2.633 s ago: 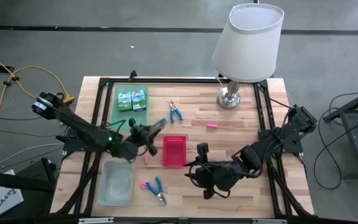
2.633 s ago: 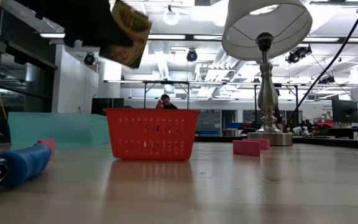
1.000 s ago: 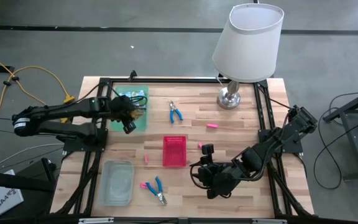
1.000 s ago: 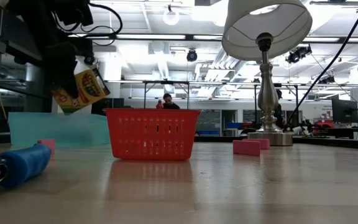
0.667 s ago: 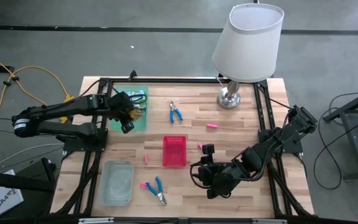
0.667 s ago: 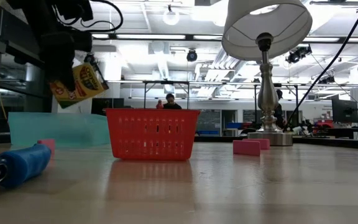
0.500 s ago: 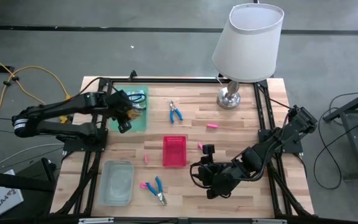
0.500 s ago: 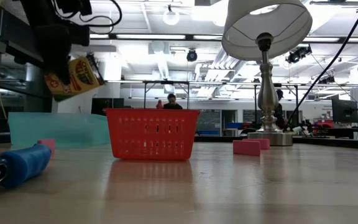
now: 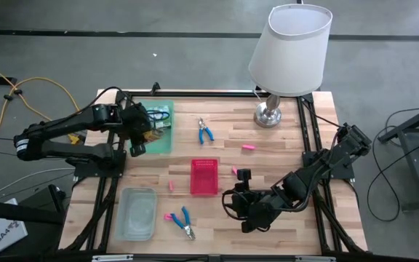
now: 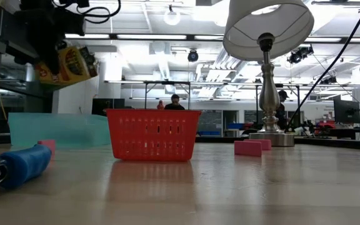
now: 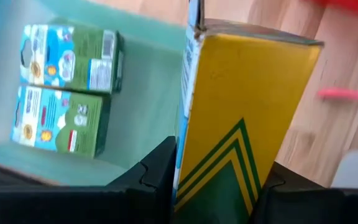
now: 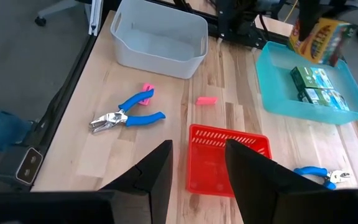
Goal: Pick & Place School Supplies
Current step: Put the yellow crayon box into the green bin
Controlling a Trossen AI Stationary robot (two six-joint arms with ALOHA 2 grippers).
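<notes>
1. High view shows my left gripper [image 9: 145, 129] above the near edge of the green tray [image 9: 167, 143], at the table's left rear.
2. Left wrist view confirms the grip: the two fingers are clamped on the sides of a green-and-yellow crayon box [image 11: 238, 118], which is carried tilted and clear of the table. In the low view the same box hangs high, well above the green tray.
3. Two matching boxes [image 11: 64, 93] lie flat, side by side, at one end of the tray. I judge the held box is aimed at the free floor beside them, hence the grip on its sides, which leaves the bottom free to set down.
4. My right gripper [image 9: 247, 218] waits near the table's front, right of the basket; its fingers [image 12: 155, 171] stand apart and hold nothing.
5. Remaining supplies lie loose on the wood: blue-handled pliers [image 9: 206, 132], a pink-and-blue pair [image 9: 180, 220] beside the clear bin [image 9: 136, 214], and pink erasers [image 9: 248, 147].
</notes>
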